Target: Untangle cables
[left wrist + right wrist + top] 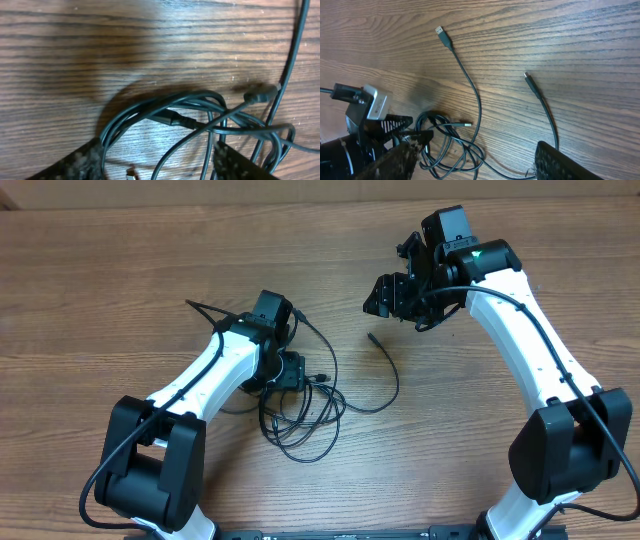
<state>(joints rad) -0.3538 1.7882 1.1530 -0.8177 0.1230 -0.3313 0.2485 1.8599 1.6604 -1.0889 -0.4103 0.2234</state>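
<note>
The cables [300, 415] lie as a loose black tangle of loops on the wooden table. My left gripper [290, 375] hovers low over the tangle's upper edge. In the left wrist view it [157, 165] is open, with several strands [200, 107] lying between its fingers [75, 160] and a black plug [260, 93] just beyond. My right gripper [385, 298] is raised at the back right. It [480, 162] is open with nothing in it. Below it a USB plug [440, 31] and a thin plug end [526, 75] trail cords back to the tangle [450, 145].
The free plug end [372, 336] lies between the two arms, its cord curving down to the tangle. Another thin black cord end [190, 304] sticks out left of the left arm. The left arm's wrist [360, 115] shows in the right wrist view.
</note>
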